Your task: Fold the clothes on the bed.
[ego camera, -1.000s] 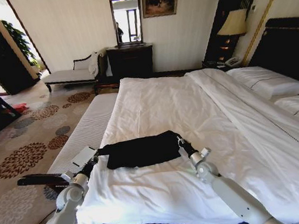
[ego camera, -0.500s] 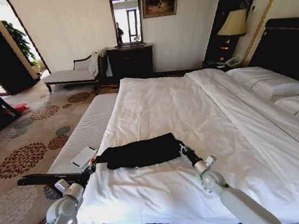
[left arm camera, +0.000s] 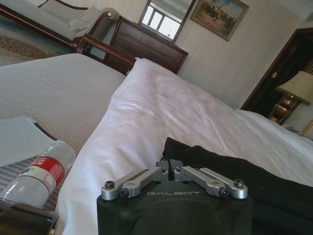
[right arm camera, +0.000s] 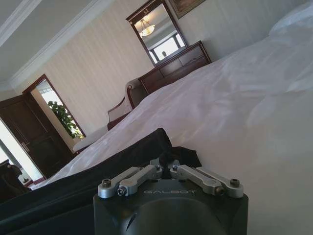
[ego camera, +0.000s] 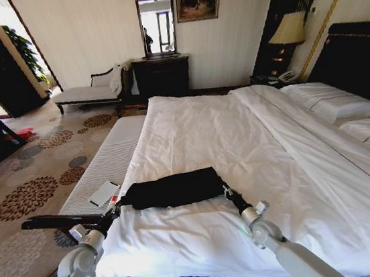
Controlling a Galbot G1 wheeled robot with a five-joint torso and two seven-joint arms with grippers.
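One black T-shirt (ego camera: 171,189) is seen lying as a long folded band across the near part of the bed (ego camera: 238,132), on the white duvet (ego camera: 204,237), with its left end near the bed's left edge. Each end of the band is gripped. The left gripper (ego camera: 117,208) is held at the shirt's left end; in the left wrist view the jaws of this gripper (left arm camera: 169,162) are drawn together on the black cloth (left arm camera: 234,171). The right gripper (ego camera: 226,191) is held at the shirt's right end, and in the right wrist view the jaws of that gripper (right arm camera: 165,163) are likewise closed on a pinched fold of the shirt (right arm camera: 98,181). Both arms are stretched out low over the foot of the bed. Beside the bed, on a striped bench (ego camera: 110,158) along its left side, a plastic bottle (left arm camera: 36,178) with a red label and a flat pale book (ego camera: 103,192) are laid just apart from the left gripper. White pillows (ego camera: 332,100) are set against the dark headboard (ego camera: 357,56) at the far right, and a lamp (ego camera: 288,29) stands beyond them.
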